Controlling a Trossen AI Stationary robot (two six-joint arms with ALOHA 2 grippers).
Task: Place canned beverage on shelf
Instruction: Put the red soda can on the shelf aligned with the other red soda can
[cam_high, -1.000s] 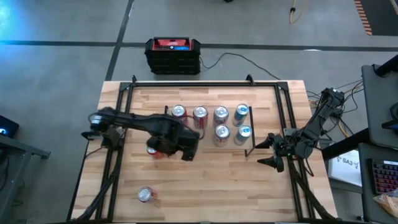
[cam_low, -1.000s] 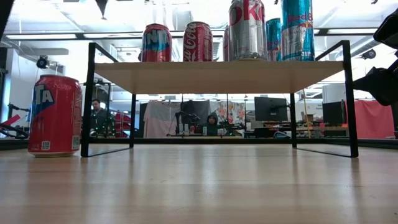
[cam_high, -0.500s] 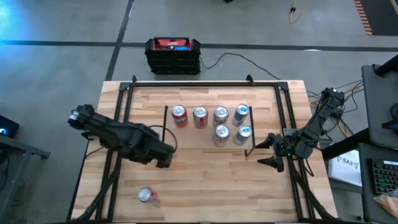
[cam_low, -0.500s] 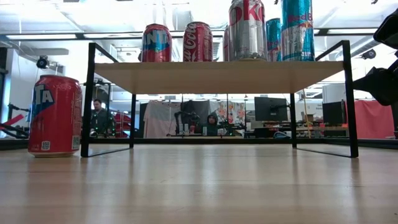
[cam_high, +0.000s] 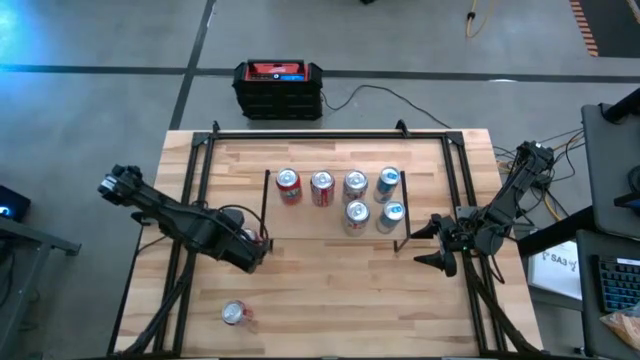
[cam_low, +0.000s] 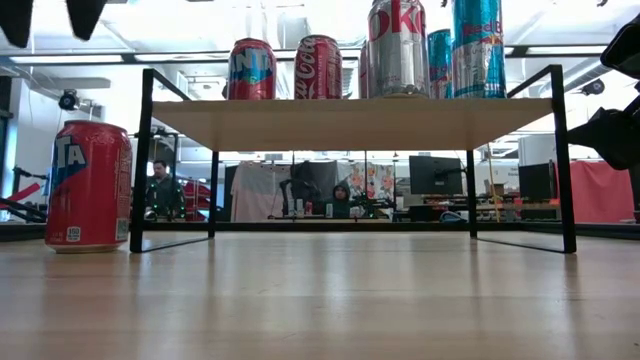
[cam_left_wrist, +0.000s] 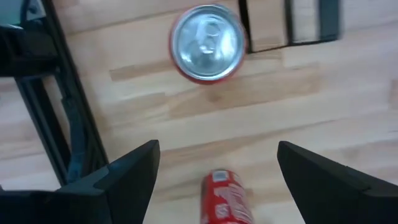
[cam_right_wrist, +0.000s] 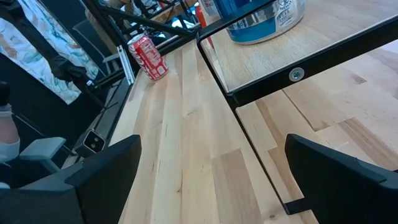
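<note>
Over the worktop, from above, I see my left gripper hovering left of the shelf, near the worktop's left rail. Six cans stand on the shelf, four near its far edge and two in front of them. One loose red can stands near the worktop's front edge, towards the left corner. My right gripper waits at the right edge, beside the shelf's right end, fingers spread wide.

At table height, a red can stands upright on the worktop just outside the shelf's left legs; the shelf cans are cut off at the top.

Past my left wrist, the fingers stand apart and hold nothing. An upright can sits beyond them by a shelf leg, and a second can stands upright between them, partly cut off.

Past my right wrist, that second can shows far off.

From above, the arm hides the can by the shelf leg. Judging the risk: descending off-centre could knock it over.
</note>
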